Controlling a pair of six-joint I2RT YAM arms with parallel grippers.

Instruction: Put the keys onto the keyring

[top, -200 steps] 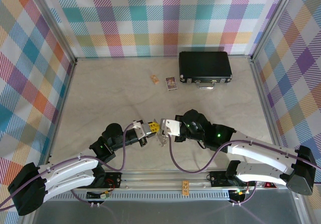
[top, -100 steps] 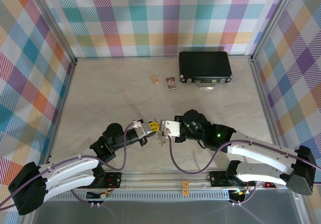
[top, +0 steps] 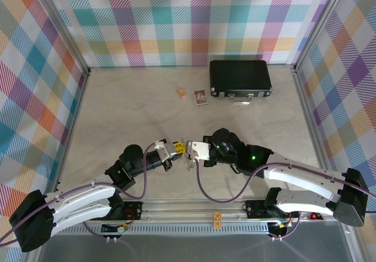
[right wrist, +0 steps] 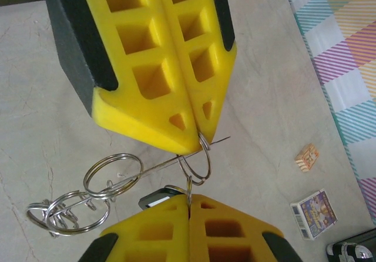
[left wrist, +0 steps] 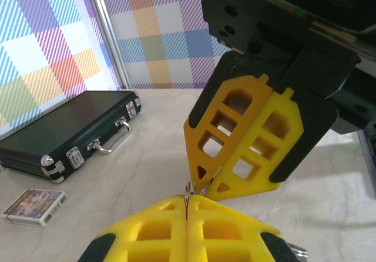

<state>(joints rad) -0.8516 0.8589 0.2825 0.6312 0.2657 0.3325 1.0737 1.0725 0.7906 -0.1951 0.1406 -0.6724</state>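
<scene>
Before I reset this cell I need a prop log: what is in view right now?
case: one, black, back right of the table
card box: one, purple and white, just left of the case
block: one, orange, small, left of the card box
rings: several, silver, linked, hanging between the end effectors
table: one, beige marbled
walls: three, multicolour plaid, around the table
left end effector: one, yellow pads, shut on the rings, near centre
right end effector: one, yellow pads, shut on the rings, tip to tip with the left
</scene>
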